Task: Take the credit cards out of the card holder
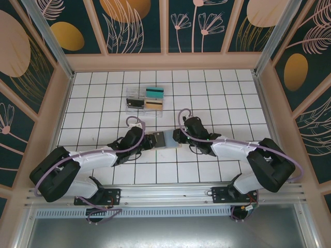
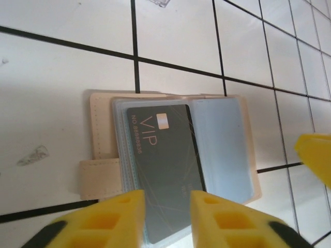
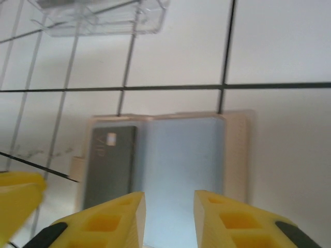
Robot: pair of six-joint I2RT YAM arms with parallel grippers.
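With the holder (image 2: 98, 124) open on the tiles between two narrowly parted, empty grippers, the right gripper (image 3: 169, 199) needed to pin the bare page while the left gripper (image 2: 166, 196) drew the card (image 2: 163, 155) straight out.

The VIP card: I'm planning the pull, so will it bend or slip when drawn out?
The VIP card looks flat and thin, probably stiff yet light. Its smooth face may slip. The sleeve of the card holder likely drags on it.

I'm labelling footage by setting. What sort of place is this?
Likely a robot lab test cell: left arm and right arm bolted to an aluminium rail, a white tiled tabletop, patterned wall panels boxing it in.
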